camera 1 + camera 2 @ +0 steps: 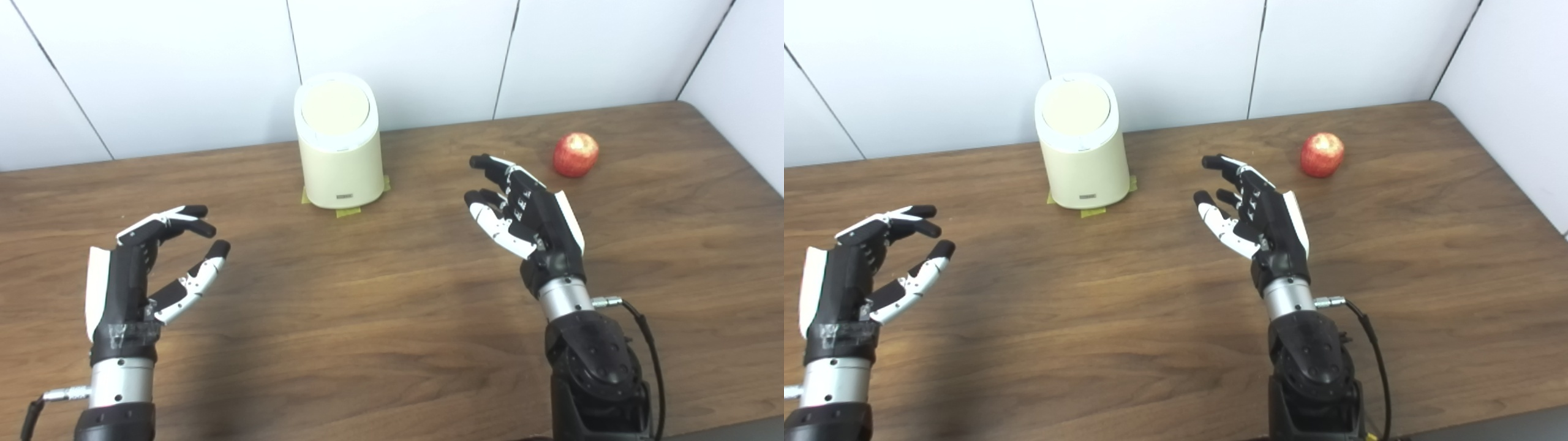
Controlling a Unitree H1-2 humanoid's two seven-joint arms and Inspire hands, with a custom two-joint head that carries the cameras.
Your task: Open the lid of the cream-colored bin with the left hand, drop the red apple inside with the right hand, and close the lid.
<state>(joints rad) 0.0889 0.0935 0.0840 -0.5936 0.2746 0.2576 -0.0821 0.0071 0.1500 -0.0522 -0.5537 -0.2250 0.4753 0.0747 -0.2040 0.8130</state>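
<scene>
While lid (335, 108) sits closed on bin (341, 171), left robot hand (144, 263), right robot hand (527, 211) spread, empty; apple (575, 154) apart.

Left hand (144, 263) sits at lower left of the frame, fingers spread and curled, holding nothing, its arm rising from the bottom edge. Right hand (528, 211) sits right of center, likewise spread and empty, wrist cable trailing.

Bin (340, 160) lidded; apple (575, 155) far right; hands empty.
</scene>
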